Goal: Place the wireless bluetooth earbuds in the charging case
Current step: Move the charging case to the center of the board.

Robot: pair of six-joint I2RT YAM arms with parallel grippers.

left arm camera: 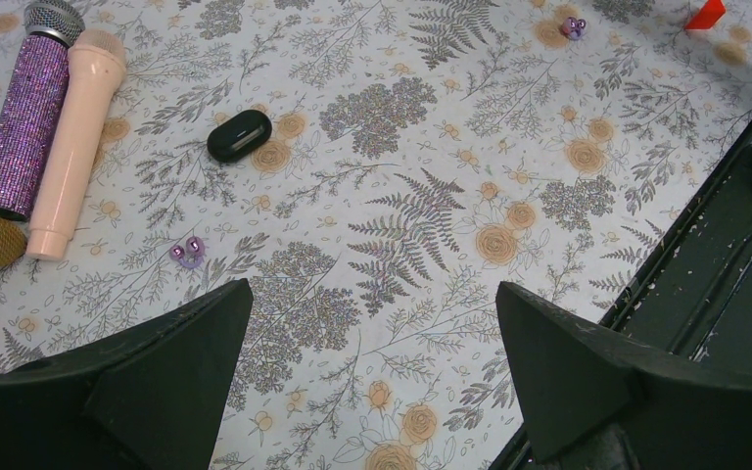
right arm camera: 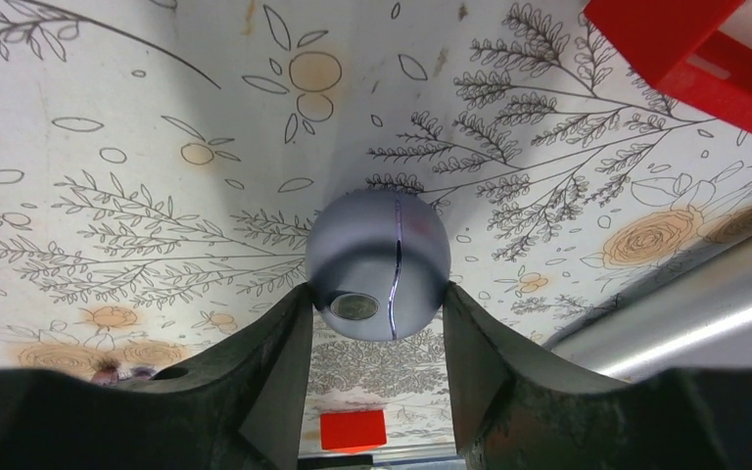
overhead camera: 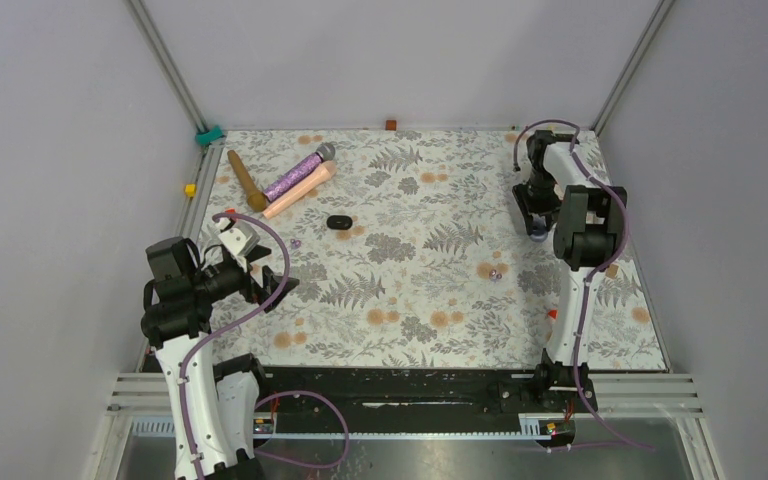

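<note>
At far right, right claw [right arm camera: 375, 294] pinches a grey ball [right arm camera: 377, 245], hiding its sides; left claw [left arm camera: 372, 304] gapes.

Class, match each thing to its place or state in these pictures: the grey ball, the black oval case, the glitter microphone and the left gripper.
Things:
1 grey ball
2 black oval case
3 glitter microphone
4 left gripper

Places or states:
a open, holding nothing
b beside the pink microphone
c clamped in the right gripper
d lying shut on the floral cloth, by itself

Pairs: 1-c; 2-d; 3-b; 4-a
</note>
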